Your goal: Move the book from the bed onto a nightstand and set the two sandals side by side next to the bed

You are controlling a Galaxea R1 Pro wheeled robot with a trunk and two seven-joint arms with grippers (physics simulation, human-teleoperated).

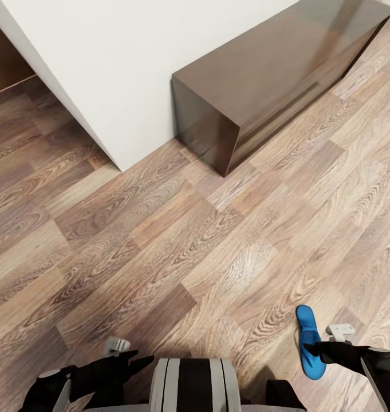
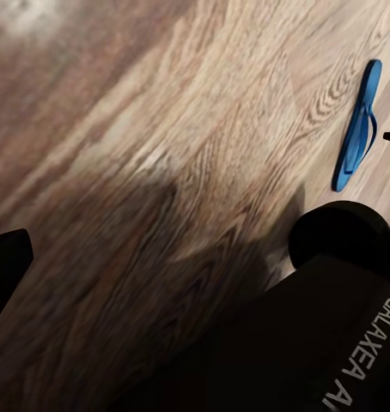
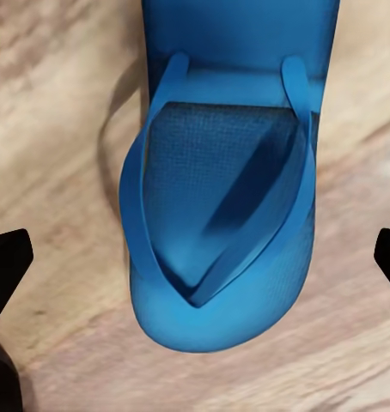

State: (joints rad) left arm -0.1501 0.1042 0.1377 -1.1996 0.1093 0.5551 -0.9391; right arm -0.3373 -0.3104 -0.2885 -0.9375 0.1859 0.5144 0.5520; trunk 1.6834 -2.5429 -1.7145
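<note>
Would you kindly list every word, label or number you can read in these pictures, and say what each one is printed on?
"GALAXEA", in white letters on the robot's dark body, seen in the left wrist view.
"A", the start of a second word on the same line, cut off by the picture's edge, so the rest cannot be read.
No text shows on the blue sandal, the dark cabinet, the wood floor or the white wall.

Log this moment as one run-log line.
right claw: open over blue sandal | sandal: flat on floor | left claw: idle
</note>
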